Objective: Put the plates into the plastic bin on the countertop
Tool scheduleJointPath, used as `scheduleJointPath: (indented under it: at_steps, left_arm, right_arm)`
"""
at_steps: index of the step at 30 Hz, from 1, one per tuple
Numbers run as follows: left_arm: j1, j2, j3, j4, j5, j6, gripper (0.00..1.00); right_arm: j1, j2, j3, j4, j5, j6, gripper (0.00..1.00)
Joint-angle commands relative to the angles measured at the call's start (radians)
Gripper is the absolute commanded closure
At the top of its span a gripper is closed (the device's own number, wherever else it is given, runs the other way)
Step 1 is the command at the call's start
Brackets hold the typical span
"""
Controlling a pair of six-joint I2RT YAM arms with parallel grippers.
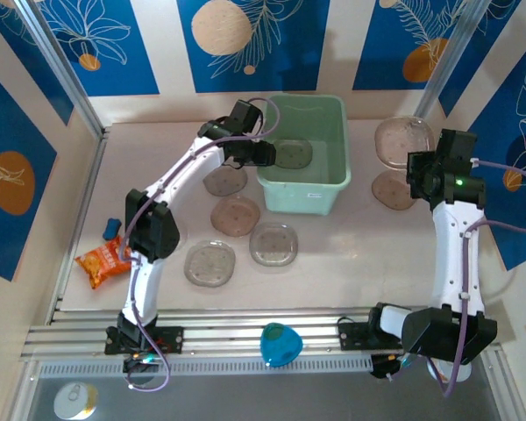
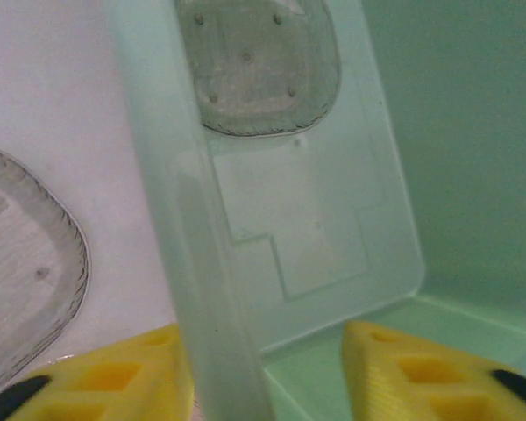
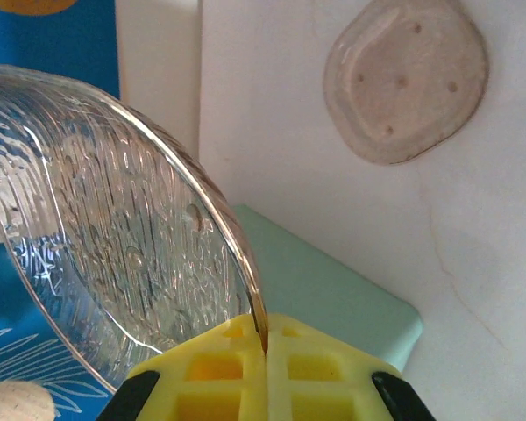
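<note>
The mint-green plastic bin (image 1: 320, 189) stands at the back middle of the countertop (image 1: 333, 263), with one plate (image 1: 292, 153) lying inside it. My left gripper (image 1: 267, 155) is open astride the bin's left wall (image 2: 206, 263): one finger outside, the other inside and apart from the wall. The plate in the bin (image 2: 263, 66) lies beyond it. Several plates (image 1: 235, 215) lie on the countertop left of and in front of the bin. My right gripper (image 3: 265, 346) is shut on the rim of a clear plate (image 3: 114, 228) (image 1: 404, 140), held tilted right of the bin. Another plate (image 1: 392, 189) lies below it.
An orange packet (image 1: 101, 263) and a small blue thing (image 1: 112, 228) lie at the left edge. A blue object (image 1: 279, 344) sits on the front metal rails. Patterned walls close in the back and sides. One plate (image 2: 22, 263) lies just outside the bin's left wall.
</note>
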Motion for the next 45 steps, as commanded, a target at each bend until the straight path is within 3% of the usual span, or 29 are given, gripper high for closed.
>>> scheduleJointPath:
  at_steps: [1, 13, 21, 28, 41, 45]
  left_arm:
    - [-0.015, 0.012, 0.036, 0.013, -0.018, -0.076, 0.61]
    - [-0.133, 0.011, 0.054, 0.006, -0.099, -0.215, 0.76]
    - [-0.198, -0.009, 0.037, 0.018, -0.127, -0.299, 0.79]
    - [-0.25, -0.074, -0.079, 0.076, -0.152, -0.413, 0.79]
    - [-0.339, -0.168, -0.22, 0.093, -0.246, -0.549, 0.75]
    - [-0.354, -0.195, -0.259, 0.104, -0.27, -0.561, 0.6]
  right_arm:
    - [-0.008, 0.011, 0.03, 0.036, -0.071, -0.02, 1.0]
    - [-0.112, -0.014, -0.079, 0.105, -0.211, 0.0, 1.0]
    - [-0.108, -0.015, -0.086, 0.11, -0.229, 0.026, 1.0]
    - [-0.105, -0.017, -0.04, 0.09, -0.215, 0.011, 1.0]
    - [-0.077, -0.011, -0.031, 0.07, -0.227, 0.019, 1.0]
    - [-0.035, 0.005, 0.017, 0.034, -0.205, 0.02, 1.0]
